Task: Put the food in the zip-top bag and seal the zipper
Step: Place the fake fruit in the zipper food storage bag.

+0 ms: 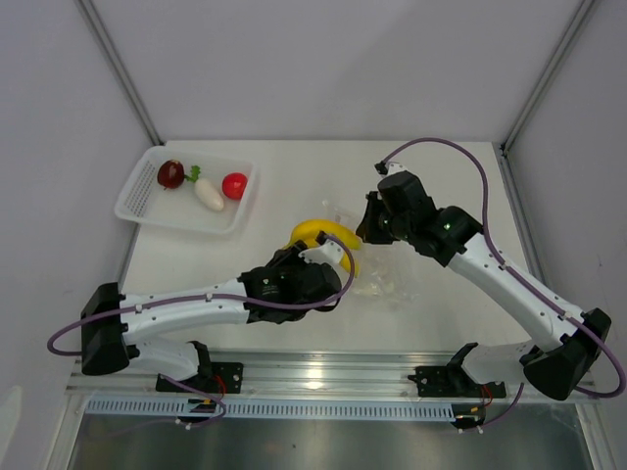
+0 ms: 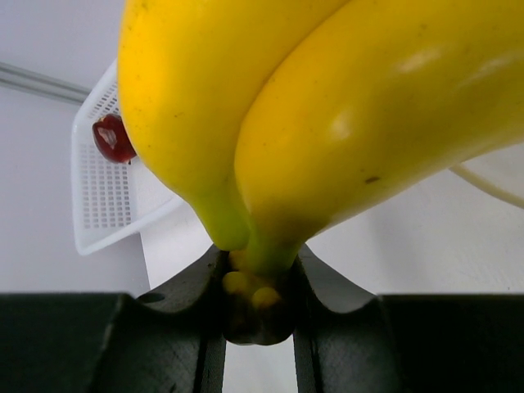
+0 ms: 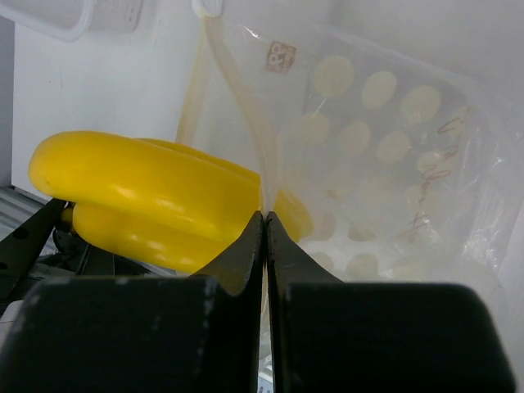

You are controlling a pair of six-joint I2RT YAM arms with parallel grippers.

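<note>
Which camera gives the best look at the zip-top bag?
Right wrist: the bag fills the frame, its edge pinched in the right gripper's shut jaws. Top view shows only faint crinkles; left wrist is mostly banana bunch.

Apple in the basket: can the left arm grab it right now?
Probably not yet. The left gripper holds the bananas, so it must let go first. Otherwise the way to the apple in the basket looks free.
</note>
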